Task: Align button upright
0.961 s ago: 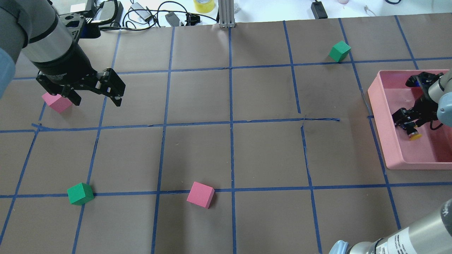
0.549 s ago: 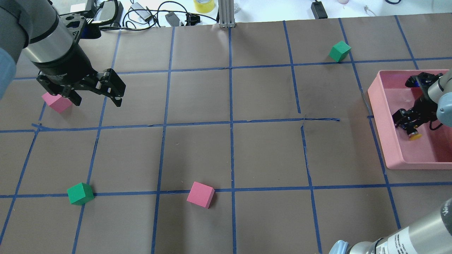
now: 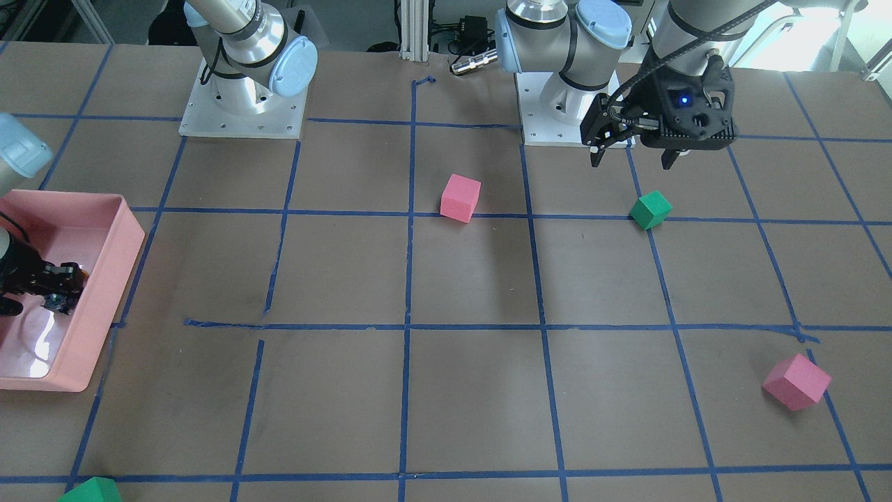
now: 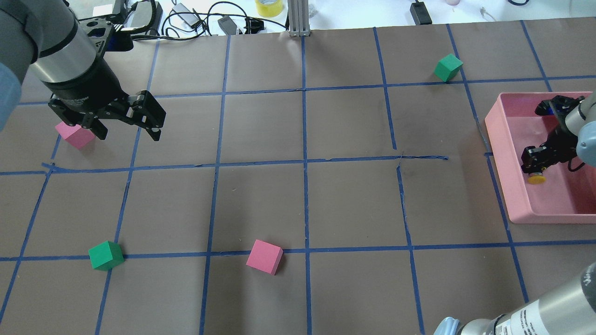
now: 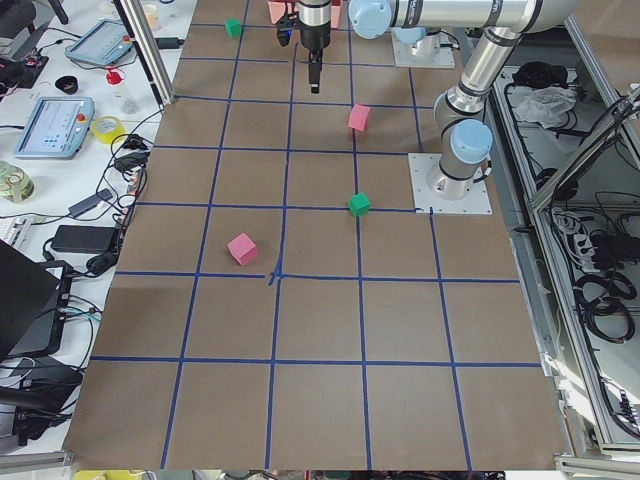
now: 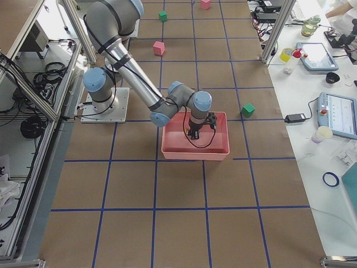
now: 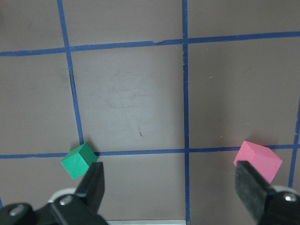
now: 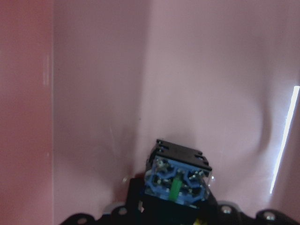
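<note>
The button (image 4: 536,178) has a yellow cap and black body and lies inside the pink tray (image 4: 500,153) at the right. My right gripper (image 4: 534,168) is shut on its body, with the cap sticking out toward the tray's near side. The right wrist view shows the button's blue and black terminal base (image 8: 178,180) facing the camera above the tray floor. My left gripper (image 4: 128,135) is open and empty, hovering over the table's far left, next to a pink cube (image 4: 74,135).
A green cube (image 4: 106,255) and a pink cube (image 4: 264,257) sit near the front. Another green cube (image 4: 448,67) sits at the back right. The left wrist view shows a green cube (image 7: 78,160) and a pink cube (image 7: 258,159) below its fingers.
My right gripper has closed on the button inside the tray; the yellow cap now sits further left. The left arm has not moved.
</note>
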Motion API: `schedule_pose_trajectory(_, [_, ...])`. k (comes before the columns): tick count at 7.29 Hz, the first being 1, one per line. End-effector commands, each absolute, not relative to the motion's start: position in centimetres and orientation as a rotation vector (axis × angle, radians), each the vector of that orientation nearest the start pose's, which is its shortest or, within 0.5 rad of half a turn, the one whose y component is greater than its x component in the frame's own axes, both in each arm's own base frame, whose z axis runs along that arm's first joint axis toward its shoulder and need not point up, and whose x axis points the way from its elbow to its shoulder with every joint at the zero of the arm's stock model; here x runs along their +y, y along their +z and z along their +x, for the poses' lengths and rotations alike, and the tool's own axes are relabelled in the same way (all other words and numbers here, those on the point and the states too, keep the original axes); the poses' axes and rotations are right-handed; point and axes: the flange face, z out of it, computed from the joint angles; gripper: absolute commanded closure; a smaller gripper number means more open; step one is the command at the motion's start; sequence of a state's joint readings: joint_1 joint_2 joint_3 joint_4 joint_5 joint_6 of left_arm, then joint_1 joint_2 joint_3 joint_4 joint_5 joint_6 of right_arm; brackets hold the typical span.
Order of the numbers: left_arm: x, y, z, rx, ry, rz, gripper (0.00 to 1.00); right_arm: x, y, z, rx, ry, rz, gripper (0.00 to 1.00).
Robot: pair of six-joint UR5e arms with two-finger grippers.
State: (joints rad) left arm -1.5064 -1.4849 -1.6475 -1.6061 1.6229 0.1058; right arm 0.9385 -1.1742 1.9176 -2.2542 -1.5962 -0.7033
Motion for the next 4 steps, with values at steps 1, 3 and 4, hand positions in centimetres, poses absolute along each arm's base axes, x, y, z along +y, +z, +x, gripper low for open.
schedule_pose_trajectory(1, [-46.0, 48.8, -9.9, 3.092, 0.045, 0.065, 0.0, -52.0, 19.7, -21.9, 3.136, 0.076, -0.1, 1.0])
schedule_pose_trajectory(3, [-46.0, 48.8, -9.9, 3.094, 0.044, 0.065, 0.0, -51.8, 23.1, -21.9, 3.156, 0.035, -0.09, 1.0])
schedule_pose_trajectory(4, [-46.0, 48.8, -9.9, 3.094, 0.044, 0.063, 0.0, -52.6, 25.9, -22.0, 3.151, 0.046, -0.068, 1.0])
